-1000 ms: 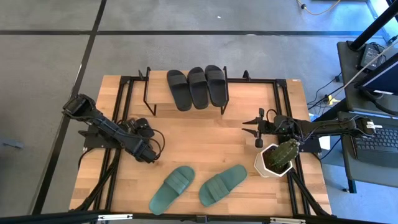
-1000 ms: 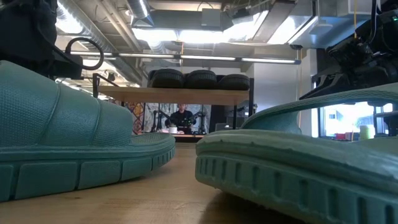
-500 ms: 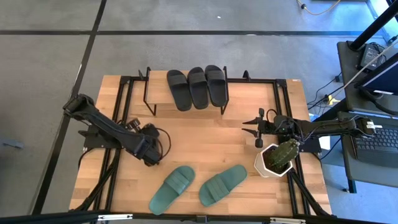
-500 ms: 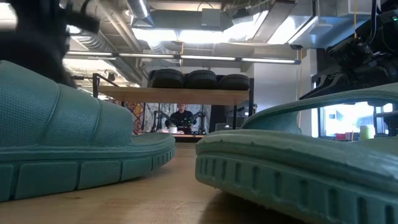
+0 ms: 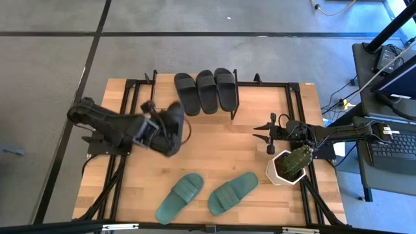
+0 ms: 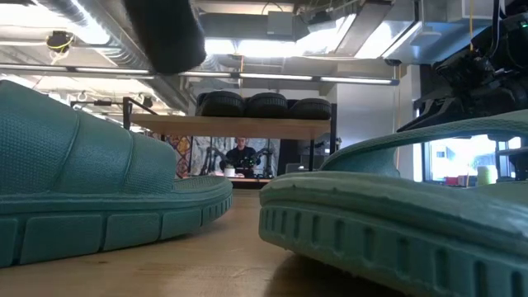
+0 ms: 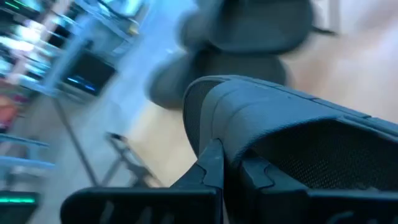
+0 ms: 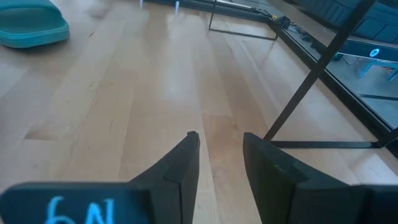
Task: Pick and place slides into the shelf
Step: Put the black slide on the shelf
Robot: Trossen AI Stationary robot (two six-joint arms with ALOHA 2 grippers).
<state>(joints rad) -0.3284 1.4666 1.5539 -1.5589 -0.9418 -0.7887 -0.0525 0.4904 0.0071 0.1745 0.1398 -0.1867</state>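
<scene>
A grey floor ran round your wooden bench (image 5: 214, 140), and behind it a person sat far back under the lit ceiling. Your left end effector (image 5: 158, 129) was up off the bench, left of centre, pinching a black slide (image 5: 174, 127) by its edge; the left wrist view showed a finger (image 7: 211, 163) pressed on the strap. That slide hung just in front of the shelf (image 5: 158, 90), apart from it. Three black slides (image 5: 206, 91) sat side by side on the shelf's board. Two teal slides (image 5: 207, 194) lay near the front edge, close together. Your right end effector (image 5: 264, 133) waited by the right edge, fingers (image 8: 180, 163) spread a little over bare wood, next to a white pot (image 5: 275, 173) with a cactus (image 5: 296, 159).
</scene>
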